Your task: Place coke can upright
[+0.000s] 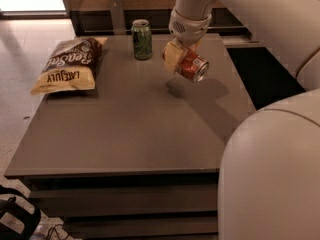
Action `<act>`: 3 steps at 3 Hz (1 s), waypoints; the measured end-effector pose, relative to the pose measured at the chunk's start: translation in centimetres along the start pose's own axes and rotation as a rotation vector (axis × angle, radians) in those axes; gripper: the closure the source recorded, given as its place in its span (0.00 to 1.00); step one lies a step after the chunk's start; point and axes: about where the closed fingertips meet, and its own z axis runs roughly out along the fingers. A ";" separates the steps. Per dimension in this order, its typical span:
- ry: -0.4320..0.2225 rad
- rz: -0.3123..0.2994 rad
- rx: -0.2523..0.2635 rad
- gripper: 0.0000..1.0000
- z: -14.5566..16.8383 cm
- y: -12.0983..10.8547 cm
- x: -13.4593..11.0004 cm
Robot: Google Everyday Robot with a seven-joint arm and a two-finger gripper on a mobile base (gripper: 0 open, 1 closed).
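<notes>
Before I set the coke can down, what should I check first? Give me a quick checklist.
1. Grip: gripper is shut on the coke can, over the far right part of the table. Ok.
2. Can upright: it is tilted, with a silver end facing lower right. Not ok.
3. Can off the table: it appears raised, with its shadow falling below it. Ok.
4. Landing spot: bare table under the can. Ok.
5. Green can: upright, left of the gripper and apart from it. Ok.
6. Chip bag: at the left edge, away from the gripper. Ok.
</notes>
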 end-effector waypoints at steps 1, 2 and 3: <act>-0.081 -0.057 -0.007 1.00 -1.8 -0.7 -0.2; -0.184 -0.124 -0.047 1.00 -2.8 -1.7 -0.4; -0.291 -0.203 -0.072 1.00 -3.2 -2.4 -0.1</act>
